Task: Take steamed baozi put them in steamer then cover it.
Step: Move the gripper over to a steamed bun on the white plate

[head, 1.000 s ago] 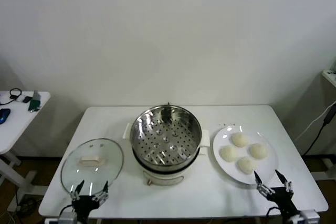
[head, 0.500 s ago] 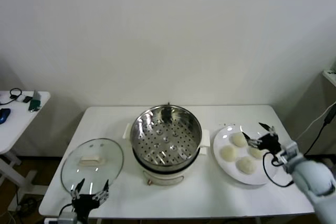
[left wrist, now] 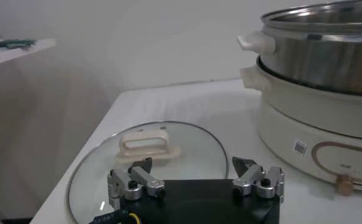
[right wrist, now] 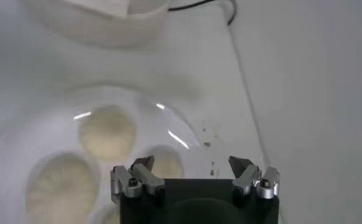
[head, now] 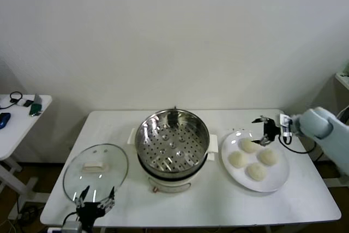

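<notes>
The right gripper has its fingers spread apart with nothing between them, hovering above the far edge of the plate, over the bun farthest from the robot. Its arm comes in from the right side of the desk, past the plate's far right rim.

The left gripper has its fingers spread apart too, holding nothing, low at the near edge of the desk just in front of the lid. In the left wrist view the fingers sit over the near rim of the glass lid, short of its cream handle.

The 4 buns all lie on the plate, to the right of the steamer: 1 at the far side, 1 toward the steamer, 1 toward the right edge, 1 nearest the robot. The right wrist view shows all 4 of them, one only partly, on the white plate.

The steamer stands at the middle of the desk, uncovered, its perforated tray bare. The plate lies just right of the steamer, close to its side handle; the lid lies flat on the desk to the steamer's left and nearer the robot, handle up
</notes>
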